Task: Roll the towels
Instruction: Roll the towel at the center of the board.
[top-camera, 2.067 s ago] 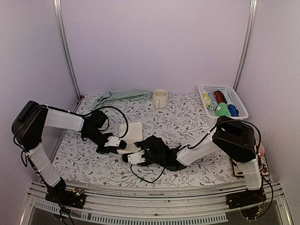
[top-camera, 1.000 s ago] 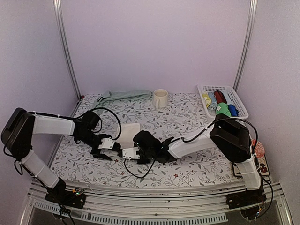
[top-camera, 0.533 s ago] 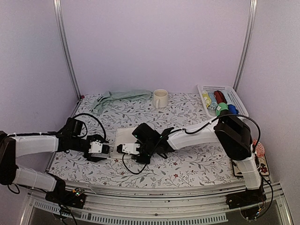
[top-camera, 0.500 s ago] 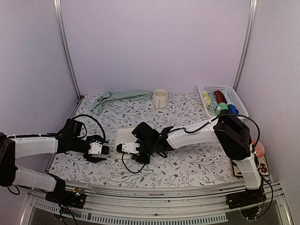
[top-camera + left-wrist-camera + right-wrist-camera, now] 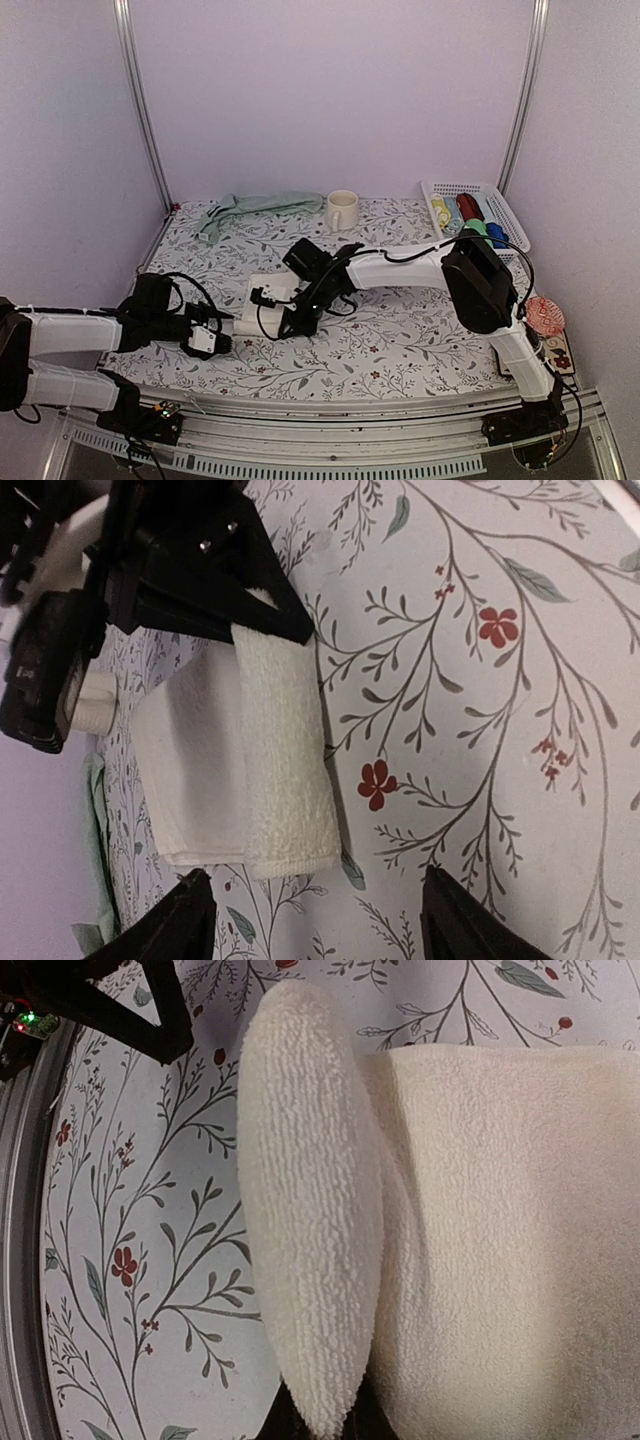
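Heads up: over the last couple of seconds your left gripper (image 5: 205,340) backed off and slid toward the near-left corner. It now sits low with its fingers apart and nothing between them, just short of the cream towel (image 5: 195,770). Your right gripper (image 5: 255,615) swung across and is pinched shut on the far end of the rolled edge (image 5: 310,1210) (looks like barely one turn so far, and the rest of the cloth lies flat beside it). So I'd call the roll started, not finished, and one-handed right now. The green towel (image 5: 255,203) is bunched at the back left, not yet rolled.
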### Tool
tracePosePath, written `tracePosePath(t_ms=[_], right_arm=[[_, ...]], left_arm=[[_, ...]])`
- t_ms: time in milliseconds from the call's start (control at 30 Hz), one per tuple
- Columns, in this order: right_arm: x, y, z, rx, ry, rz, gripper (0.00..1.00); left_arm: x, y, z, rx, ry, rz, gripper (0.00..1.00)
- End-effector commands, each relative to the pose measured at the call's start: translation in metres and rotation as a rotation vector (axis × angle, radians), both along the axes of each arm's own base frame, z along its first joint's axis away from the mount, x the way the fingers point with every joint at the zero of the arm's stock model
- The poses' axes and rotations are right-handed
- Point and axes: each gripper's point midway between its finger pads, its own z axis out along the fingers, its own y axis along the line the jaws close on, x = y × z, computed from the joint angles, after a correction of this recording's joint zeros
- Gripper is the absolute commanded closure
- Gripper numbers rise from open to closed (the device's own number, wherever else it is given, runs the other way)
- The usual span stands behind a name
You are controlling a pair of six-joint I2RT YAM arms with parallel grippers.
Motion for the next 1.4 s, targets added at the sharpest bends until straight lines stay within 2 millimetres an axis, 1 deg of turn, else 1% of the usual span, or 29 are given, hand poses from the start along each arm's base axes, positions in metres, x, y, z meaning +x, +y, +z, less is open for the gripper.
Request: tracePosePath(t_ms=[0, 200, 267, 367, 467, 533, 633, 700, 800, 933, 1000, 1033, 1100, 1167, 1200, 1267, 1300, 1367], right_arm=[[-0.018, -0.014, -0.019, -0.049, 0.211, -0.021, 0.96], [-0.013, -0.013, -0.011, -0.027, 0.292, -0.051, 0.96], [-0.013, -0.012, -0.011, -0.034, 0.315, -0.059, 0.96], [-0.015, -0.011, -0.016, -0.049, 0.346, -0.062, 0.96], [-0.016, -0.010, -0.017, -0.046, 0.361, -0.061, 0.96], [-0.017, -0.009, -0.016, -0.041, 0.368, -0.061, 0.96], [-0.016, -0.008, -0.013, -0.030, 0.369, -0.063, 0.96], [-0.016, -0.008, -0.013, -0.029, 0.372, -0.059, 0.96], [-0.017, -0.008, -0.013, -0.031, 0.373, -0.054, 0.96], [-0.016, -0.009, -0.013, -0.029, 0.372, -0.056, 0.96], [-0.014, -0.009, -0.012, -0.025, 0.371, -0.060, 0.95], [-0.013, -0.009, -0.011, -0.024, 0.369, -0.059, 0.95], [-0.010, -0.010, -0.007, -0.021, 0.361, -0.065, 0.93], [-0.007, -0.011, -0.003, -0.021, 0.342, -0.070, 0.88], [-0.006, -0.012, 0.000, -0.023, 0.327, -0.073, 0.83], [-0.001, -0.014, 0.006, -0.016, 0.285, -0.081, 0.71], [0.002, -0.015, 0.014, -0.006, 0.257, -0.087, 0.66], [0.003, -0.019, 0.024, 0.008, 0.220, -0.090, 0.60]], left_arm=[[0.005, -0.009, 0.000, 0.018, -0.073, -0.021, 0.30], [0.015, -0.016, -0.005, 0.031, -0.091, 0.009, 0.33], [0.020, -0.019, -0.007, 0.038, -0.100, 0.025, 0.34], [0.026, -0.021, -0.010, 0.046, -0.118, 0.048, 0.38], [0.028, -0.025, -0.012, 0.047, -0.132, 0.053, 0.41], [0.025, -0.027, -0.016, 0.054, -0.136, 0.044, 0.44], [0.027, -0.028, -0.021, 0.074, -0.142, 0.053, 0.52], [0.029, -0.028, -0.025, 0.086, -0.145, 0.069, 0.56], [0.030, -0.027, -0.030, 0.097, -0.132, 0.081, 0.69], [0.030, -0.026, -0.031, 0.093, -0.117, 0.093, 0.85], [0.030, -0.027, -0.033, 0.098, -0.098, 0.098, 0.98], [0.030, -0.027, -0.034, 0.103, -0.084, 0.099, 1.00], [0.030, -0.029, -0.036, 0.111, -0.056, 0.098, 1.00], [0.027, -0.031, -0.038, 0.121, -0.005, 0.088, 1.00], [0.024, -0.032, -0.040, 0.124, 0.033, 0.081, 1.00], [0.020, -0.033, -0.042, 0.133, 0.096, 0.074, 1.00], [0.017, -0.035, -0.042, 0.133, 0.127, 0.063, 1.00], [0.011, -0.034, -0.047, 0.152, 0.205, 0.055, 1.00]])
